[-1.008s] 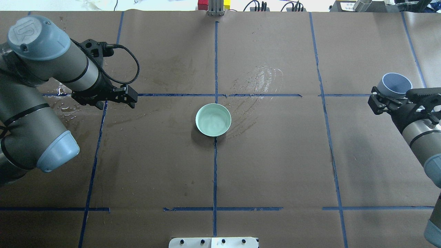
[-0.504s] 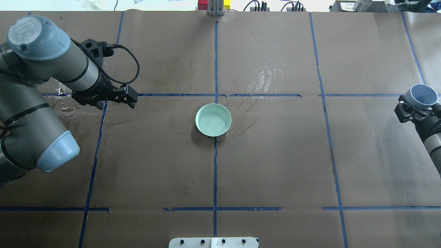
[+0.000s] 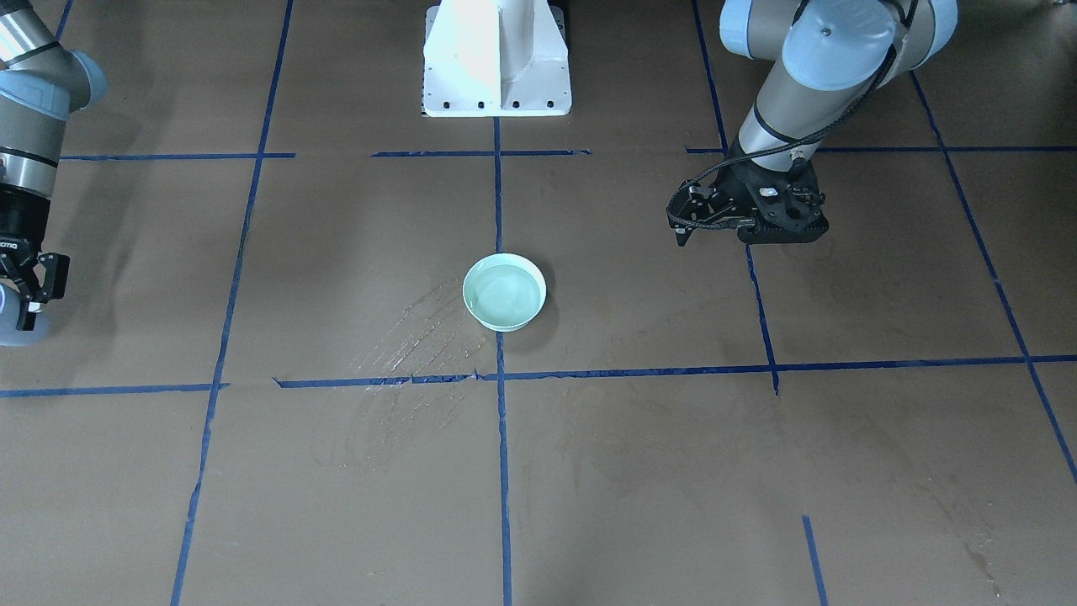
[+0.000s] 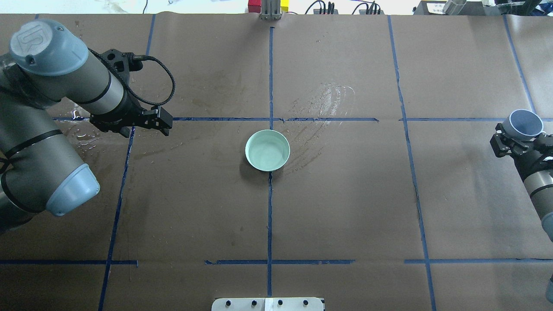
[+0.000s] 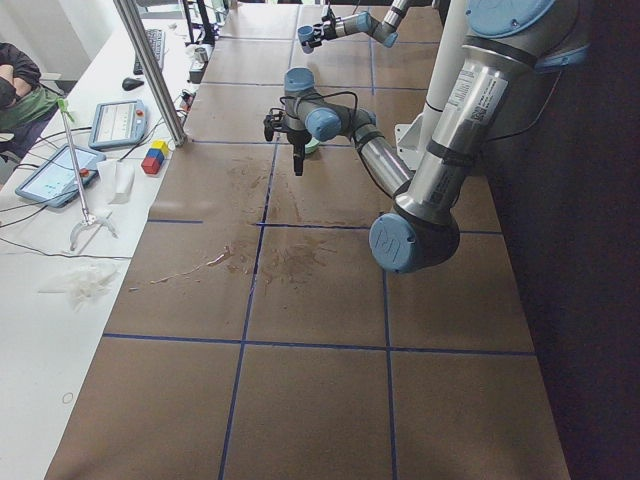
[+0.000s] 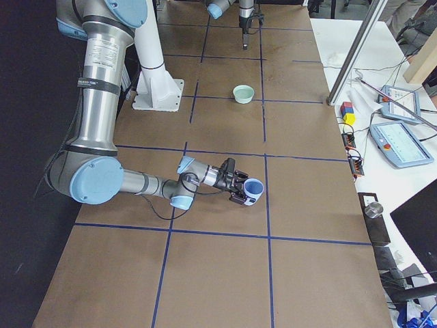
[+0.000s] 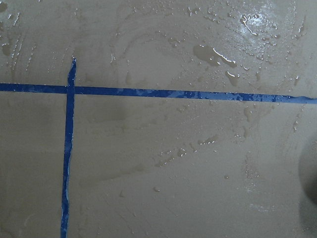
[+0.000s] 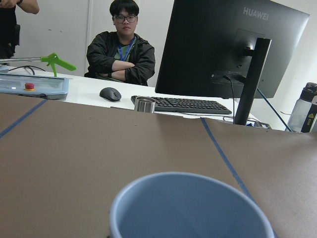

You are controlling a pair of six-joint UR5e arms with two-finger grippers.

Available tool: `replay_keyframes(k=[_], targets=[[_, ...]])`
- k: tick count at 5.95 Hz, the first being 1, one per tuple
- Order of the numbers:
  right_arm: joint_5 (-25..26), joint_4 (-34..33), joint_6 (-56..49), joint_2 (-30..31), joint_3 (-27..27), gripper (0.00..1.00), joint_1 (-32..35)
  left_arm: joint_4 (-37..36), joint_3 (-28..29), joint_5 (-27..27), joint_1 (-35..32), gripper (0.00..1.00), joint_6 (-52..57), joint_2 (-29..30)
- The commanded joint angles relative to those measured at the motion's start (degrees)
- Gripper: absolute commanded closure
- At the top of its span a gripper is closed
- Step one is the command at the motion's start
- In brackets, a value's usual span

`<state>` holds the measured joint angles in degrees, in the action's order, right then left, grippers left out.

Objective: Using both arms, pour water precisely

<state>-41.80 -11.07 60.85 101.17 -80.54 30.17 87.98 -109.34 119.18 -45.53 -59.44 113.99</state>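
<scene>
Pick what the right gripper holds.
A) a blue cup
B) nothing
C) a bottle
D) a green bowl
A: the right gripper is shut on the blue cup at the table's right edge, while the green bowl stands alone mid-table.

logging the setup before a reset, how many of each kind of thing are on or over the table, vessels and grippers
mint green bowl: 1
blue cup: 1
grippers: 2, the left gripper and the right gripper, which holds the cup
total: 4
</scene>
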Motion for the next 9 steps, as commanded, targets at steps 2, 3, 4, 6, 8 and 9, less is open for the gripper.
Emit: replay_keyframes(k=[2,3,4,6,8,9], targets=[[1.6,0.1,0.5,-0.4,0.4,0.88,-2.1,0.0,0.0,0.0,0.0,0.0,-0.1,0.0],[2.2,0.0,2.6,-0.5,0.4,0.85,-2.7,0.0,0.0,0.0,0.0,0.0,-0.1,0.0],[3.9,0.1,3.5,-1.7,0.8,0.84,-3.1,0.0,0.0,0.0,0.0,0.0,-0.1,-0.1],[5.3,0.2,3.6,-2.7,2.5,0.77,-3.4,0.0,0.0,0.0,0.0,0.0,-0.1,-0.1],[5.3,1.6,3.7,-2.7,2.6,0.45,-3.5,0.0,-0.1,0.0,0.0,0.0,-0.1,-0.1],[5.3,2.4,3.6,-2.7,2.9,0.3,-3.5,0.0,0.0,0.0,0.0,0.0,-0.1,-0.1]])
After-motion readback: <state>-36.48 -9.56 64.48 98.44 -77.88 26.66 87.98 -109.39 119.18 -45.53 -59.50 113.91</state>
